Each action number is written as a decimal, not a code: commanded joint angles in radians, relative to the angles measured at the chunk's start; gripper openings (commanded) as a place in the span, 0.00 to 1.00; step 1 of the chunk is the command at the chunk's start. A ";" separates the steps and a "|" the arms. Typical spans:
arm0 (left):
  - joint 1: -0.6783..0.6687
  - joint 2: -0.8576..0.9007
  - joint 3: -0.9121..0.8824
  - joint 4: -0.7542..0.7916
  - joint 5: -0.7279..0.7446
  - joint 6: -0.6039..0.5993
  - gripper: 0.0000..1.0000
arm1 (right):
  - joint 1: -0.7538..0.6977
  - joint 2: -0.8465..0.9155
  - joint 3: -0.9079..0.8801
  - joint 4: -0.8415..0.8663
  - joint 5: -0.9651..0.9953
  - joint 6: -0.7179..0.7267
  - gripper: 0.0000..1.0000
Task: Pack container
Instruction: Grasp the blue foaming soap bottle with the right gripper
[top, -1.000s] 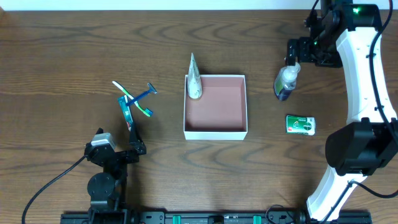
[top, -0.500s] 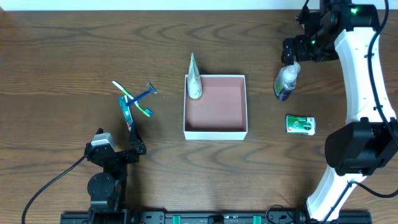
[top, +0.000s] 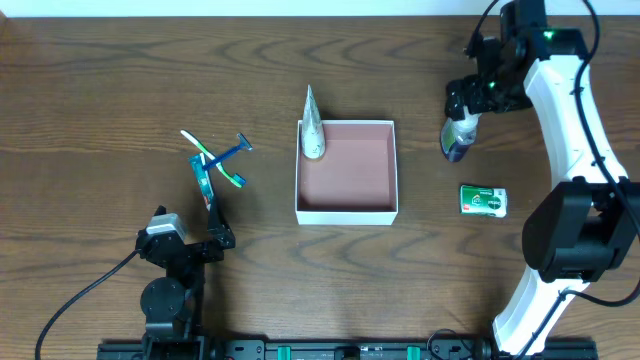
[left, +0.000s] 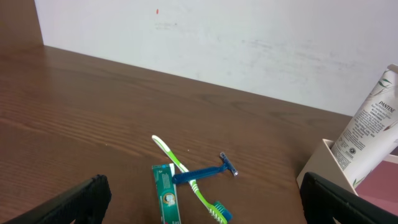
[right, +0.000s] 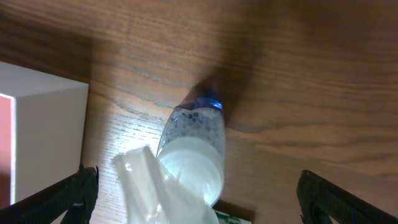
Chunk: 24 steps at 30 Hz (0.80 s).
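The container (top: 347, 212) is a square white box with a pinkish-brown bottom at the table's middle; its white corner shows in the right wrist view (right: 43, 124). A white Pantene tube (top: 313, 125) leans over its far left corner, also in the left wrist view (left: 372, 124). A clear pump bottle (top: 459, 132) with a blue base stands right of the box. My right gripper (top: 462, 100) is open directly above it, fingers either side of the pump (right: 186, 168). My left gripper (top: 190, 248) is open and empty at the front left, in front of the toothpaste box (left: 165, 202).
A green toothbrush (top: 212, 160), a blue razor (top: 228, 152) and a green toothpaste box (top: 205, 180) lie crossed at the left. A small green packet (top: 483, 200) lies right of the container, near the bottle.
My right gripper has moved left and forward, from behind the pump bottle to right over its top. The left arm and all objects have stayed put.
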<state>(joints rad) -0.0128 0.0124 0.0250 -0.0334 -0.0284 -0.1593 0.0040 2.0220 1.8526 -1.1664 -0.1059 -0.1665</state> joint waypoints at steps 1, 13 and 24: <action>0.006 0.000 -0.021 -0.037 -0.008 0.009 0.98 | 0.010 -0.008 -0.039 0.028 -0.015 -0.013 0.94; 0.006 0.000 -0.021 -0.037 -0.008 0.009 0.98 | 0.010 -0.008 -0.067 0.082 -0.015 0.005 0.31; 0.006 0.000 -0.021 -0.037 -0.008 0.009 0.98 | 0.011 -0.018 -0.056 0.082 -0.016 0.043 0.01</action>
<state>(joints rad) -0.0128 0.0132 0.0250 -0.0334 -0.0288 -0.1593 0.0044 2.0212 1.7863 -1.0798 -0.1150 -0.1570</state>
